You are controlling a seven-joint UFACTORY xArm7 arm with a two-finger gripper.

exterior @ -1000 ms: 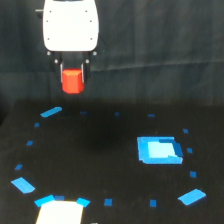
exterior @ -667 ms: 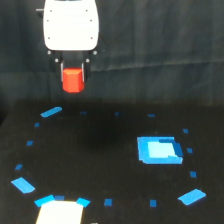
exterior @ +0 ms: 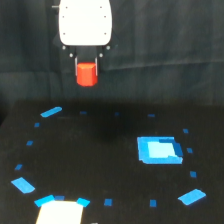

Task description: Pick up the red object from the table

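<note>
The gripper (exterior: 86, 75) is hanging high above the table (exterior: 100, 165), in front of the dark curtain (exterior: 175, 50), and it is clenching the red object (exterior: 86, 74) between its 2 dark fingers. Compared with 1 second ago, the white gripper body and the block are sitting slightly higher and further toward the exterior view's right, with the drift visible across the 3 frames. That is suggesting the arm is still moving its load aloft. The block is well clear of the table, with nothing beneath it touching it.

No true containers are showing. The nearest thing is the bright blue rectangle (exterior: 159, 150) toward the exterior view's right, which is lying flat and appears to be holding nothing. Small blue tape marks (exterior: 51, 111) are ringing the dark surface, and a pale patch (exterior: 59, 212) is sitting at the bottom edge; what it is cannot be told.
</note>
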